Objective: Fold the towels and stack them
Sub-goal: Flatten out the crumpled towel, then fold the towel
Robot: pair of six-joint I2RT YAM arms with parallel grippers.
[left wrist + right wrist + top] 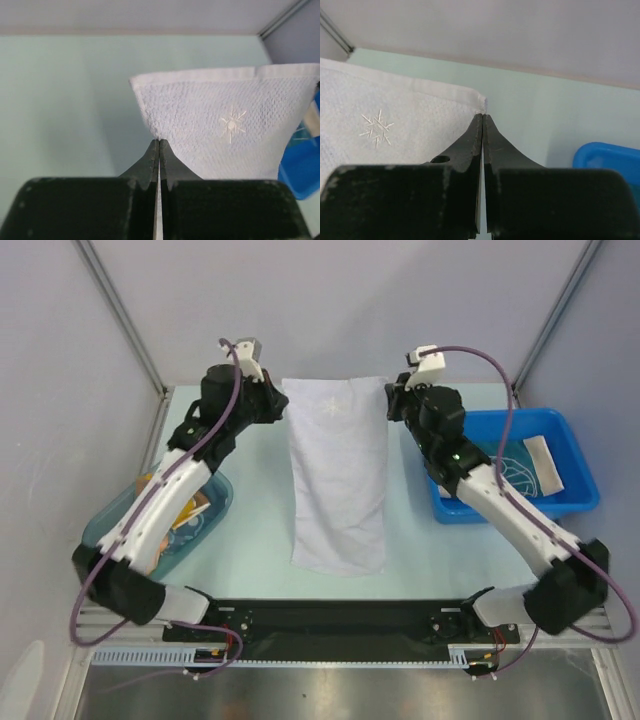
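As you look down, white towel (338, 480) spans bench (250, 530) middle, far edge toward near; left gripper (283, 408), right gripper (391, 405) pinched shut on far corners. Open bench either side, then teal tub (222, 490), blue bin (580, 496). Star mark (231, 124) sharp only in wrist views.

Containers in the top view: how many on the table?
2. A translucent teal tub sits at the left and a blue bin at the right, with the white towel between them. No others show, though the arms cover some of the surface.

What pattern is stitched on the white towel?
A pale snowflake-like star on the white towel; clearest in the right wrist view.
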